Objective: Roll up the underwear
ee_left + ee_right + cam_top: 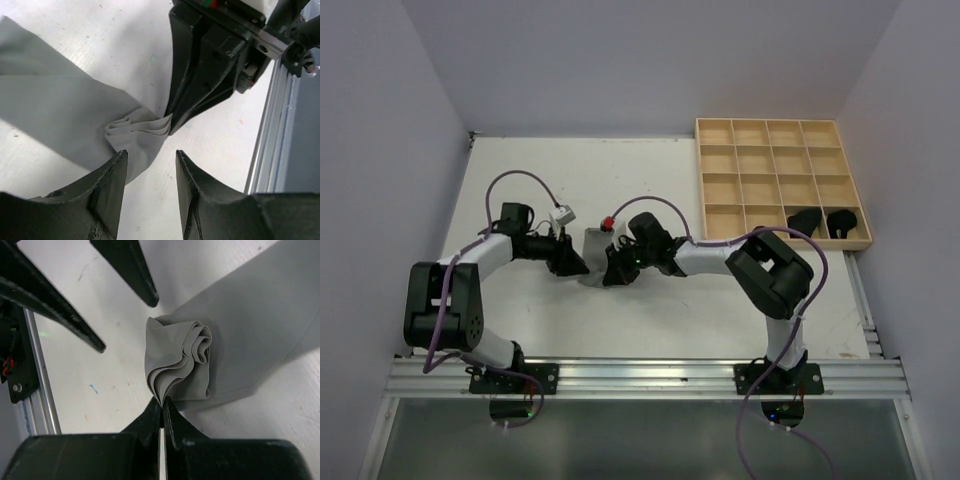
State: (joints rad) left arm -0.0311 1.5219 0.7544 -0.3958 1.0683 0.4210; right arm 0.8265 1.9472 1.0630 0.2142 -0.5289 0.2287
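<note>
- Right claw (162, 412) pinched tight on the folded edge of the plain grey soft cloth underwear (240, 325), its rolled end just ahead of the tips.
- Left claw (150, 167) part-open, holding nothing; cloth just in front of its fingers.
- Two black rolled briefs (805, 220) in light wooden grid tray (720, 160), well off beyond right claw.

The grey underwear (186, 362) is soft matt cloth; the tray (699, 180) is pale wood.

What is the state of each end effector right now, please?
Left end effector: open, holding nothing.
Right end effector: closed, pinching the rolled edge of the grey underwear.
</note>
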